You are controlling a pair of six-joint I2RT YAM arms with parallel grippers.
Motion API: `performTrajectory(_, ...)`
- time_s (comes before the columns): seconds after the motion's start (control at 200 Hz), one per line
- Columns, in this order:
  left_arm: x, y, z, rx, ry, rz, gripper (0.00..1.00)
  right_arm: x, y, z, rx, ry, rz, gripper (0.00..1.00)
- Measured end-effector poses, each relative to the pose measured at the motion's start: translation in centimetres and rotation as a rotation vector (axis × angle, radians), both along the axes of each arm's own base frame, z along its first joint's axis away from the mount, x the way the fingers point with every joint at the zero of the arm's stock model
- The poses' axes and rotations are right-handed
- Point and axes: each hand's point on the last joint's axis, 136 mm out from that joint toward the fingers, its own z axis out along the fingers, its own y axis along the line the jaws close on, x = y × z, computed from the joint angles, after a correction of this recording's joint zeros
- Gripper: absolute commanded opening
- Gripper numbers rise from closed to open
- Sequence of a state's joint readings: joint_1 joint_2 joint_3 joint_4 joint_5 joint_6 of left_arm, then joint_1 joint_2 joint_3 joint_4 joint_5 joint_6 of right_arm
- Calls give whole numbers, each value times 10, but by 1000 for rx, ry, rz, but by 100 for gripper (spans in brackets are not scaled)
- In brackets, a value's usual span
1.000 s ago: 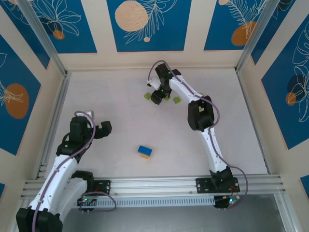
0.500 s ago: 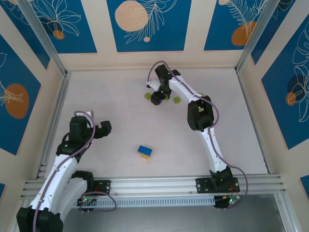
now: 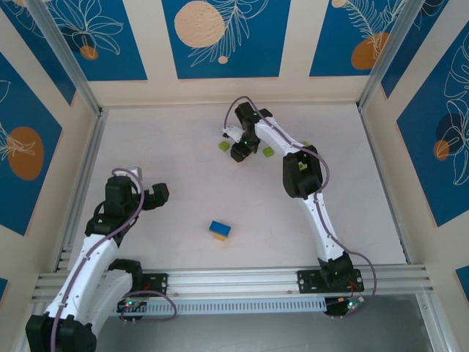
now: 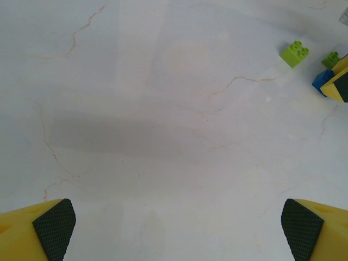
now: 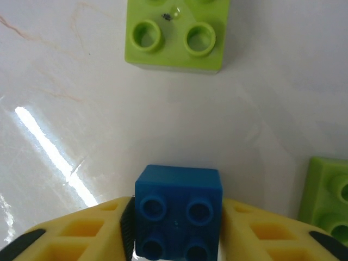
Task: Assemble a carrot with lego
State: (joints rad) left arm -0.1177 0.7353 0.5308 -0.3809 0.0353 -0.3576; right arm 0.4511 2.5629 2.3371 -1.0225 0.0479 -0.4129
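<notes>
Pale marbled table [image 3: 168, 147], blue wall panels [image 3: 256, 51] with orange circles [image 3: 199, 23], aluminium frame rail [image 3: 234, 277].

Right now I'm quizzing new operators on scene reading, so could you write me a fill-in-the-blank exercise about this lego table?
The right gripper has its jaws on the clamped brick, which is ____.
The left gripper holds its jaws ____, nothing between them.
The mid-table blue brick has an ____ brick against it.
The studded brick ahead of the right gripper is lime ____.
Missing words: blue; open; orange; green.
</notes>
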Motion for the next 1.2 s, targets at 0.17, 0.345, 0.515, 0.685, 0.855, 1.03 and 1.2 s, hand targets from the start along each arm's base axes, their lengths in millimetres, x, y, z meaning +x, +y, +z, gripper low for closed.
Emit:
performTrajectory(0.17, 0, 0, 0, -2, 0, -1, 100, -1, 2, 0, 14, 6, 2, 35)
performTrajectory(0.345, 0, 0, 0, -6, 1, -3, 100, -9, 2, 2, 23, 23, -16, 31)
performTrajectory(0.515, 0, 0, 0, -6, 1, -3, 100, -55, 1, 22, -13, 58, -24, 31)
performTrajectory(0.685, 0, -1, 0, -7, 1, -4, 100, -136, 30, 87, 7, 0, 67, 30)
performTrajectory(0.855, 0, -2, 0, -11, 1, -9, 100, -226, 62, 122, 46, -56, 176, 29)
performTrajectory(1.03, 0, -2, 0, -11, 1, -9, 100, -277, 61, 92, -42, -8, 173, 28)
performTrajectory(1.2, 0, -2, 0, -11, 1, -8, 100, -295, 62, 83, -82, 0, 135, 28)
